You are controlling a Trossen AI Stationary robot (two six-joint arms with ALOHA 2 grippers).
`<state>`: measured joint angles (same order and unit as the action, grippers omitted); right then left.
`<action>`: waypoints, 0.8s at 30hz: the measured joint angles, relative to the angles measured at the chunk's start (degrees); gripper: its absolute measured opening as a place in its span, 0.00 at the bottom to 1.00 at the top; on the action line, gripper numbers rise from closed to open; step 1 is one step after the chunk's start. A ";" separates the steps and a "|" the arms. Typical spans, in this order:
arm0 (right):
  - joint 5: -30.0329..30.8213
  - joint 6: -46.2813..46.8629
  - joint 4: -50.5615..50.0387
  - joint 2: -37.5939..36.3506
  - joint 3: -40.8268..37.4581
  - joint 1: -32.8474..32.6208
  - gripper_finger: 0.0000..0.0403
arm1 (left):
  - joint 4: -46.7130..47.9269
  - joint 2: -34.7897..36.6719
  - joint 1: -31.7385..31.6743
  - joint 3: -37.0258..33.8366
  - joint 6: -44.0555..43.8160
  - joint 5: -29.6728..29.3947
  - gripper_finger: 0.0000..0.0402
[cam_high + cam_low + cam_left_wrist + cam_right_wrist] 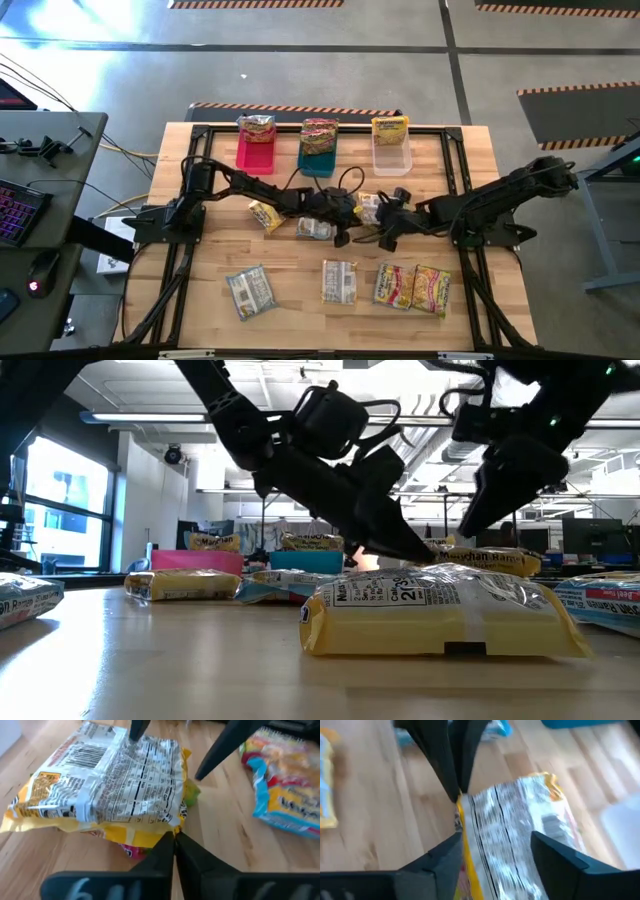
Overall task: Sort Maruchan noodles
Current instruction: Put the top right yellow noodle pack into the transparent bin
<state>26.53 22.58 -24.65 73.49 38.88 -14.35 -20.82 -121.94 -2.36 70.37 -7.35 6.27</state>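
with the left hand [174, 837] clenched on just the yellow edge of a packet [110, 785] at mid-bench and the right hand [495, 847] spread loose around its other end, the thin pinch may slip off the crinkly film, dropping it short of the bins [391, 155].

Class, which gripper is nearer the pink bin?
Left. The left gripper, shut on a yellow packet, sits right of the pink bin; the right gripper, open around that packet, sits farther right.

Both arms reach to the table middle; left gripper [175, 837] has its fingers pressed together; right gripper [495, 847] has fingers apart.
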 joint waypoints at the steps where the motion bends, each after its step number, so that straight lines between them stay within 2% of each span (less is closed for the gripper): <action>1: 1.26 1.47 -2.99 0.00 1.19 -0.84 0.57 | -0.28 0.07 -0.33 0.00 -0.74 0.98 0.02; 4: 3.56 5.14 -8.75 0.00 3.97 -3.45 0.67 | -1.68 0.08 -1.24 0.00 -3.43 4.15 0.01; 9: 7.79 10.35 -8.39 0.58 4.58 -7.30 0.79 | -7.34 0.08 -2.78 0.00 -9.68 8.59 0.00; 13: 14.08 13.78 -9.44 2.98 4.43 -9.79 0.80 | -10.43 0.12 -3.76 0.00 -13.36 9.28 0.00; 24: 20.96 16.24 -13.65 13.37 4.34 -9.88 0.80 | -15.89 0.16 -5.57 -0.02 -17.97 12.25 0.00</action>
<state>47.49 38.82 -38.30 86.87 43.22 -24.23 -36.71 -121.78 -7.92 70.35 -25.32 18.52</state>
